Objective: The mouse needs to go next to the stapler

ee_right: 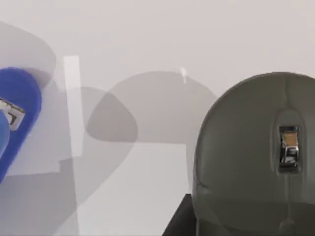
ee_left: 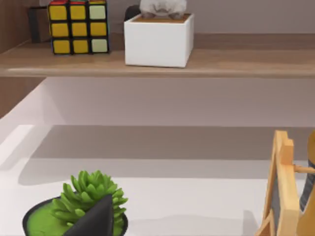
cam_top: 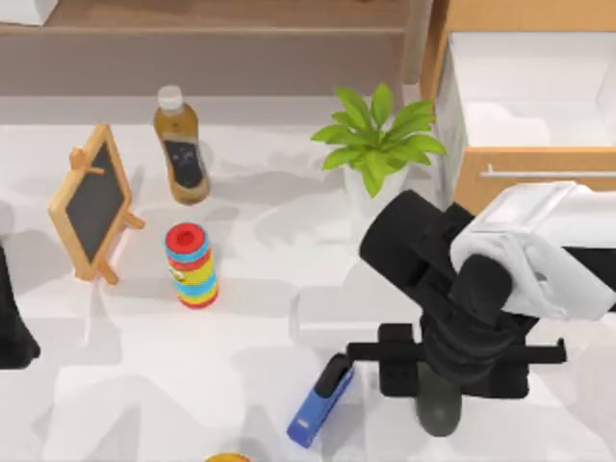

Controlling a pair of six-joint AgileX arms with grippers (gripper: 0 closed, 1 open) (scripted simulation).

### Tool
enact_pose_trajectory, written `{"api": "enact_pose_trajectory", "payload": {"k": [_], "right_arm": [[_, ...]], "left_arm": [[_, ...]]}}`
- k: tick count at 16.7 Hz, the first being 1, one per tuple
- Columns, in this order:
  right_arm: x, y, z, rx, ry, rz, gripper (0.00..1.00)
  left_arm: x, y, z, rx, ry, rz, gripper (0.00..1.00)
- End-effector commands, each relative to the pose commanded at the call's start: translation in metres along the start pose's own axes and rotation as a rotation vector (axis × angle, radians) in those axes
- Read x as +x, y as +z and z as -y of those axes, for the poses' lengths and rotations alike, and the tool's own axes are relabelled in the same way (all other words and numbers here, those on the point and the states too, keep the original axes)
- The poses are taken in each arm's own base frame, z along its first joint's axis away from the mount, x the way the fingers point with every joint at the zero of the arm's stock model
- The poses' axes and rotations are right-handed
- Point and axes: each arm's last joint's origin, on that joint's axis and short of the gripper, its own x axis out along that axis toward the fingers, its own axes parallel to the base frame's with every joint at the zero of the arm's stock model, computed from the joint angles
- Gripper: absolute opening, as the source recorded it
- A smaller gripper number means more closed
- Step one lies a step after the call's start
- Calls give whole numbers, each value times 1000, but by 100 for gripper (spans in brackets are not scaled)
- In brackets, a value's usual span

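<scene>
Mouse [cam_top: 439, 412] under right arm's jaws [cam_top: 452, 380], near stapler [cam_top: 321, 400], not touching.

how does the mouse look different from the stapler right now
The mouse is dark grey, rounded and oval; the stapler is blue with a black top, long and narrow. The right gripper sits over the mouse, while the stapler lies uncovered to its left. Both are at the table's front.
</scene>
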Motion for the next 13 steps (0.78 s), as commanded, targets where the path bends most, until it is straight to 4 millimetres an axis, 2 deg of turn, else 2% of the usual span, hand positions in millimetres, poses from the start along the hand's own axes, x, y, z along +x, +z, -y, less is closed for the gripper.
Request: {"api": "enact_pose_trajectory", "payload": {"k": [10, 13], "right_arm": [[0, 0, 0, 0, 0, 0, 98], [0, 0, 0, 0, 0, 0, 100]], "left_arm": [[0, 0, 0, 0, 0, 0, 100], [0, 0, 0, 0, 0, 0, 100]]}}
